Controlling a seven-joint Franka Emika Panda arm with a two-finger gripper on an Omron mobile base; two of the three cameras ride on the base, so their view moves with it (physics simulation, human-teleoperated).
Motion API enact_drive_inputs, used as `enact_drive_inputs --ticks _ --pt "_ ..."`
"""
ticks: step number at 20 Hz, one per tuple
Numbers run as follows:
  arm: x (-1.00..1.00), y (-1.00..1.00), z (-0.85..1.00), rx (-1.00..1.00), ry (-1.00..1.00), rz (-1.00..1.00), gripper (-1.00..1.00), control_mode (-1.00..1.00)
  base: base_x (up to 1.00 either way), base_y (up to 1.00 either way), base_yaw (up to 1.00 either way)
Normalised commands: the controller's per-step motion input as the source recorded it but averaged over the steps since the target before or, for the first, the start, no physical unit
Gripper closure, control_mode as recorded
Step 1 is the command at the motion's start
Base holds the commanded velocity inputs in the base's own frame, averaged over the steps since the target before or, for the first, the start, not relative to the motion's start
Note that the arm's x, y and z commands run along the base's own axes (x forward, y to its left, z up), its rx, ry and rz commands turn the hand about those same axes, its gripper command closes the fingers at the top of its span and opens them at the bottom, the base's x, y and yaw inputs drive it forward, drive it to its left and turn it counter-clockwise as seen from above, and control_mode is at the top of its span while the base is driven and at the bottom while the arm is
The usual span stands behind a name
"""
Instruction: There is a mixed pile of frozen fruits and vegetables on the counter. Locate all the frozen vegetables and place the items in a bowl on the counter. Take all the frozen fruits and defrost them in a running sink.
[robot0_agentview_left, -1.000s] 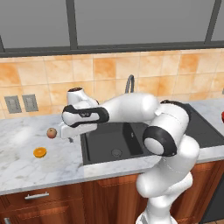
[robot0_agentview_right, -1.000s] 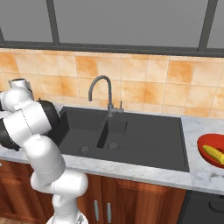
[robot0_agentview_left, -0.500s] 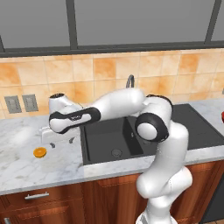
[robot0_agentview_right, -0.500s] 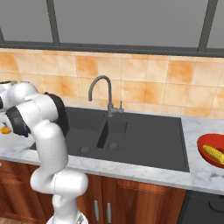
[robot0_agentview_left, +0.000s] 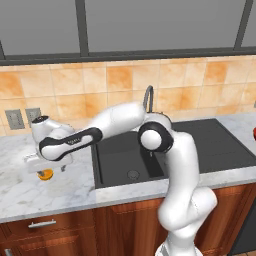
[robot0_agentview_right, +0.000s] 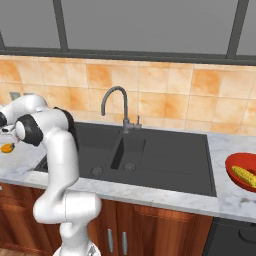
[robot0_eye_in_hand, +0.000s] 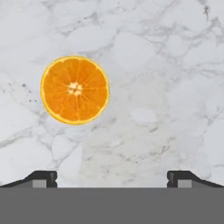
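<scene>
The counter (robot0_agentview_left: 60, 192) was a big slab of white-grey marble on top of brown wood cabinets. Set into it was the black sink (robot0_agentview_right: 165, 160), with a bigger basin and a smaller one, and a dark grey bent faucet (robot0_agentview_right: 116, 102) stood behind it. The white arm reached far out to the left of the sink, low over the marble. At the right end of the counter, a red bowl (robot0_agentview_right: 234, 175) held the yellow corn cob (robot0_agentview_right: 245, 175).

The claw (robot0_eye_in_hand: 112, 177) was wide open and held nothing. Its two dark tips stood far apart, pointing down at the bare marble. The orange half (robot0_eye_in_hand: 75, 89) lay flat on the counter with its cut side up. It sat just under the hand in the left base view (robot0_agentview_left: 45, 174). In the hand view it lay ahead of the tips and closer to the left one, not between them and not touching them.
</scene>
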Motion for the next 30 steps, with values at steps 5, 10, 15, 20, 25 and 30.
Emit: enact_drive_inputs --ticks 5,10,15,20,25,30 --pt "0.36 -0.05 -0.32 -0.01 -0.01 -0.03 -1.00 -1.00 0.00 0.00 0.00" --pt "0.35 -0.27 -0.51 0.03 0.00 0.00 -1.00 -1.00 0.00 0.00 0.00" --pt "0.27 0.42 -0.27 0.00 0.00 -0.04 -1.00 -1.00 0.00 0.00 0.00" --pt "0.22 0.45 -0.18 -0.01 -0.01 -0.05 -1.00 -1.00 0.00 0.00 0.00" --pt "0.06 0.42 -0.27 0.00 0.02 -0.09 1.00 -1.00 0.00 0.00 0.00" --pt "-0.05 -0.21 -0.12 -0.04 0.16 -0.05 1.00 -1.00 0.00 0.00 0.00"
